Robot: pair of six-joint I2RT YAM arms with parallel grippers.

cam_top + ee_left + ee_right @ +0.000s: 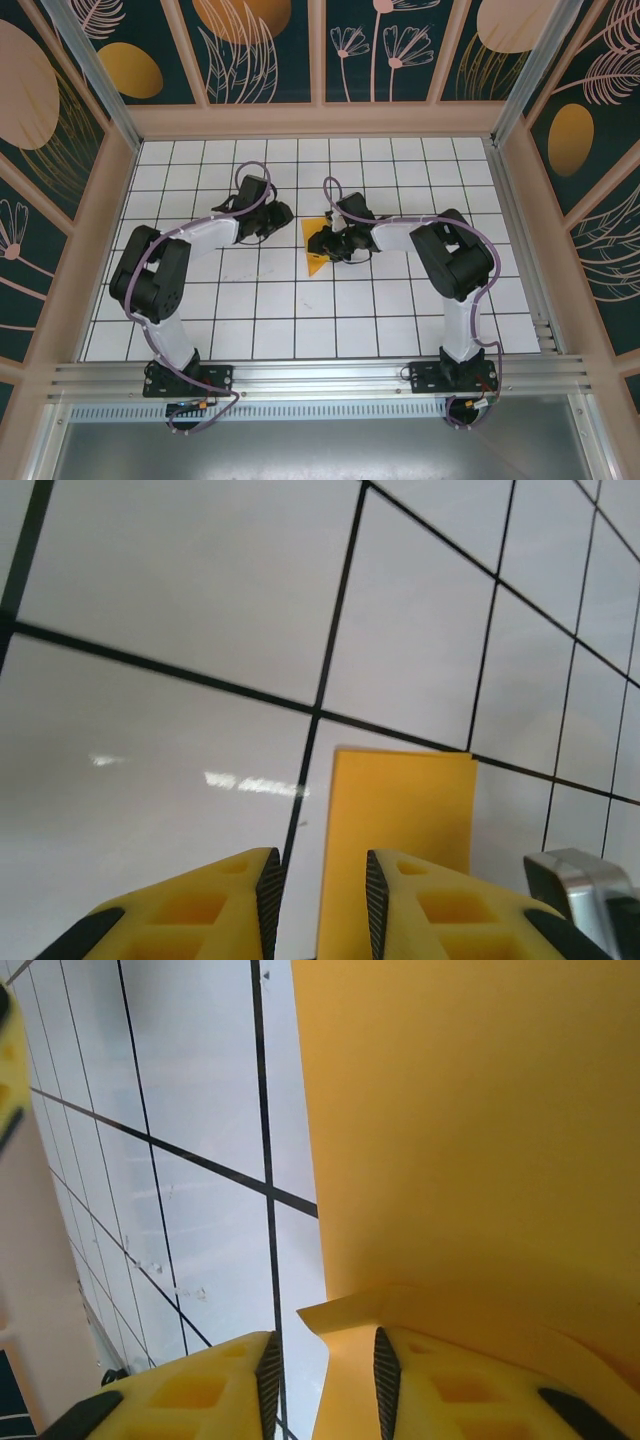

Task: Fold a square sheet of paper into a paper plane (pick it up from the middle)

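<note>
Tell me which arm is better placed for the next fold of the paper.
Right, probably: the right gripper is over the paper, jaws open at a raised flap; the left gripper is only at its edge.

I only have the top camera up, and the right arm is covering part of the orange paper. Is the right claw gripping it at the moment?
Observer: No. On the right wrist camera the right claw has its fingers apart. The square sheet of paper runs under one finger and is not pinched between them.
Operator: Okay. What about the left claw, has it got hold of anything?
Observer: Nothing. On the left wrist camera the left claw is parted and empty, and the paper's straight folded end lies flat just ahead of it.
</note>
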